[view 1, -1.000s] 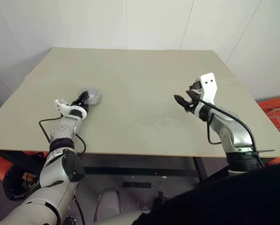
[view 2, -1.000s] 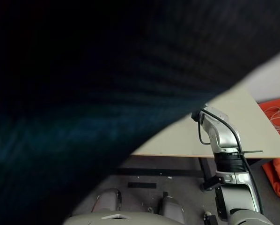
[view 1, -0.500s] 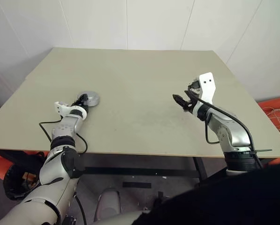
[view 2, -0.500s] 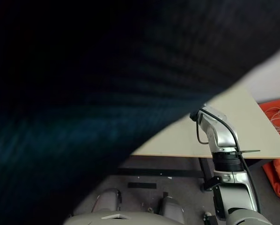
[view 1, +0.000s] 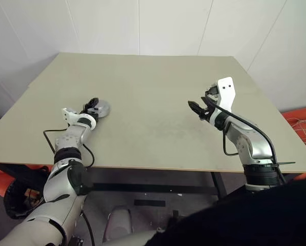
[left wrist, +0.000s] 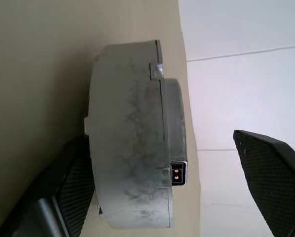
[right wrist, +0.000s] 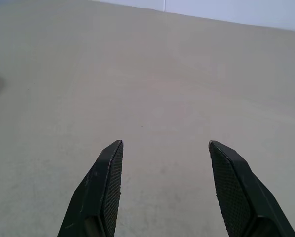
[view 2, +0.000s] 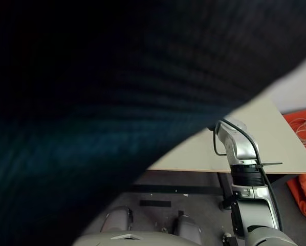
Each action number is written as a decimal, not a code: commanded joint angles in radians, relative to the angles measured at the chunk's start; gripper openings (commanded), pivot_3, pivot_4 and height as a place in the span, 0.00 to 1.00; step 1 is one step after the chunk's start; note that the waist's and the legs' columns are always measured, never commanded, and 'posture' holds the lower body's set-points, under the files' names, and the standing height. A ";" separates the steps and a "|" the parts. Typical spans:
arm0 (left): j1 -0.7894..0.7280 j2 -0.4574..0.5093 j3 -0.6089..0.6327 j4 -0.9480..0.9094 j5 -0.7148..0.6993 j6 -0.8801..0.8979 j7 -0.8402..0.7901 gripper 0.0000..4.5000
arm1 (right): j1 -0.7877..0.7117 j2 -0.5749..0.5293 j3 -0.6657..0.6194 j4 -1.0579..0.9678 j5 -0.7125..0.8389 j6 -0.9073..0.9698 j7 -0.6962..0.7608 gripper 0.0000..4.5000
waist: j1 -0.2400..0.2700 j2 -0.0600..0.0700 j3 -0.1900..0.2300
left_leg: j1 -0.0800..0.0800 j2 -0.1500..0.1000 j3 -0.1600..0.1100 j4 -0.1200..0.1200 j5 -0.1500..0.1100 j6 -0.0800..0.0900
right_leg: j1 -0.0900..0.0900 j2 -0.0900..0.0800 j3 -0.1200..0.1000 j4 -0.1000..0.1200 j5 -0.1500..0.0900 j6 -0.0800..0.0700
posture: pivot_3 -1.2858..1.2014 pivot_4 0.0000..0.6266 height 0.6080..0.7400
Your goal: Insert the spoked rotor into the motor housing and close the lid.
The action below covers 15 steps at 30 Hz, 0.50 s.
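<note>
Counting one housing (left wrist: 130, 138) on my bench (view 1: 158, 102), between my left tool's (view 1: 93, 106) wide-spread fingers; right tool (right wrist: 165, 192) open, empty, at three o'clock.

Even, soft light; faint shadows

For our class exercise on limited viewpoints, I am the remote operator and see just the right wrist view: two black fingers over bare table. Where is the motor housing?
Observer: The motor housing sits on the table far over on the robot's left, right at the left gripper.
Operator: Is that gripper clamped on it?
Observer: No. In the left wrist view its fingers stand apart, the housing between them and a clear gap on one side.
Operator: Is the lid on?
Observer: The housing's top looks closed and grey; no copper coils show.
Operator: Where is my own gripper?
Observer: The right gripper hangs open above the table's right half, holding nothing.
</note>
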 commanded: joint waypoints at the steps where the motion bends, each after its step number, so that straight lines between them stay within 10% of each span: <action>1: 0.008 -0.007 -0.019 -0.100 -0.038 0.082 -0.013 0.99 | -0.029 0.002 -0.030 -0.019 0.010 -0.004 -0.004 0.69 | 0.000 0.000 0.000 | 0.000 0.000 0.000 0.000 0.000 0.000 | 0.000 0.000 0.000 0.000 0.000 0.000 | 0.52 0.00 1.00; 15: 0.116 -0.059 -0.099 -0.266 -0.055 0.307 0.038 0.99 | -0.042 0.002 -0.030 0.000 0.003 -0.008 -0.005 0.69 | -0.002 0.000 0.000 | 0.000 0.000 0.000 0.000 -0.001 0.001 | 0.000 0.000 0.000 -0.001 -0.002 0.004 | 0.52 0.00 1.00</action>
